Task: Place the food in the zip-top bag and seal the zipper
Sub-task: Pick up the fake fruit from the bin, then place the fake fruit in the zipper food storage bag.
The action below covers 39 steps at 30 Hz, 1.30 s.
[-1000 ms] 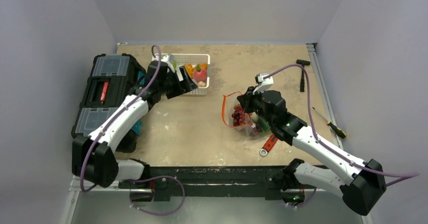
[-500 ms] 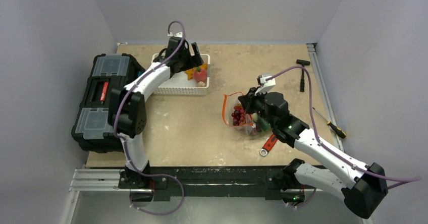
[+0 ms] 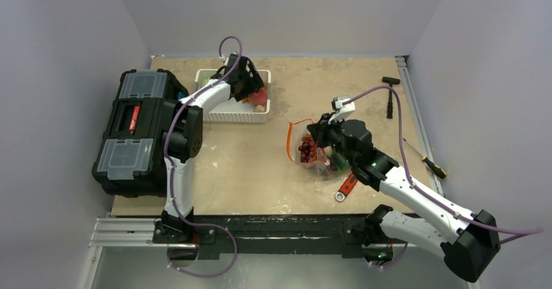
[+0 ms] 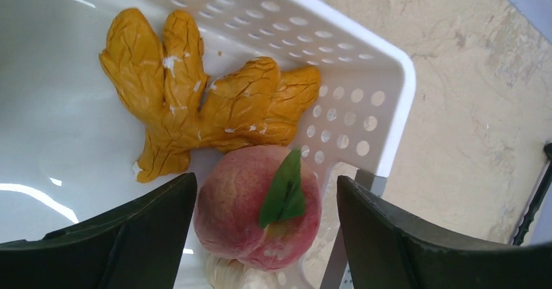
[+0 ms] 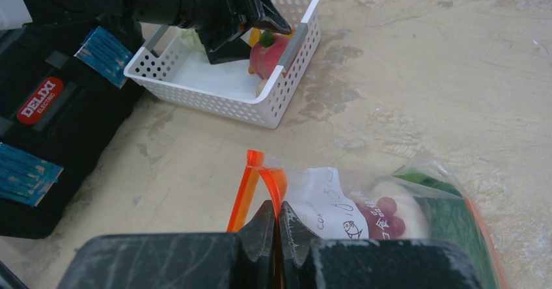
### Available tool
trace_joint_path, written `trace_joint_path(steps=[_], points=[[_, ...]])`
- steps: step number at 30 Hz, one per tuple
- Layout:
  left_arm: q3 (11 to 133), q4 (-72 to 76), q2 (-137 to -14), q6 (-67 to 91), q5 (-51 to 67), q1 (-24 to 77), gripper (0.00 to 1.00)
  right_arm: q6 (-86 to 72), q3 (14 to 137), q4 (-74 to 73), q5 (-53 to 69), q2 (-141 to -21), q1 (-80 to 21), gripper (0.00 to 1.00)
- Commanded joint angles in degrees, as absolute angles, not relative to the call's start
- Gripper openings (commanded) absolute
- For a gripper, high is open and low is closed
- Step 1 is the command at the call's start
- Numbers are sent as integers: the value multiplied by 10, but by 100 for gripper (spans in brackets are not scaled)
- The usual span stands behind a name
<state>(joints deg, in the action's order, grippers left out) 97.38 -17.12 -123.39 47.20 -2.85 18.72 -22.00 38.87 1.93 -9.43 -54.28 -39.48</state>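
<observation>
My left gripper (image 4: 265, 183) is down inside the white basket (image 4: 364, 94), open, with one finger on each side of the pink peach (image 4: 250, 204) and not touching it. A yellow-orange knobbly food piece (image 4: 202, 107) lies just beyond the peach, and a white piece (image 4: 228, 277) peeks out beneath it. My right gripper (image 5: 278, 219) is shut on the orange-red zipper (image 5: 250, 178) and holds the mouth of the zip-top bag (image 5: 325, 201) up and open. Dark red grapes (image 5: 381, 214) and green leafy food (image 5: 449, 217) lie inside the bag (image 3: 316, 157).
A black toolbox (image 3: 133, 129) fills the table's left side, right beside the basket (image 3: 224, 110). A red-handled wrench (image 3: 347, 186) lies just below the bag. A screwdriver (image 3: 426, 160) and a black T-shaped tool (image 3: 390, 94) lie at the right edge.
My left arm has shifted over the basket, and its open gripper has come down around the peach. The right arm and the bag have stayed still.
</observation>
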Motion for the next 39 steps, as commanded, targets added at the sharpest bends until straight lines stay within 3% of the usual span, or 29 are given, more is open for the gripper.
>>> trace_joint_path(steps=[1,4,9,16,24,32,39], points=[[949,-137,-1227,515,-13,182,75,-212,388,60,-95,-529,-399,0],[938,-139,-1228,518,-6,181,68,-213,387,62,-95,-529,-399,0],[926,-138,-1226,520,4,182,65,-213,387,62,-98,-529,-400,0],[913,-130,-1186,481,25,176,37,-212,388,55,-96,-530,-400,0],[876,-156,-1066,433,5,163,12,-216,385,61,-88,-531,-399,0],[830,-191,-934,425,57,143,9,-219,383,65,-84,-534,-399,0],[645,-107,-781,476,191,148,6,-226,387,74,-59,-546,-399,0]])
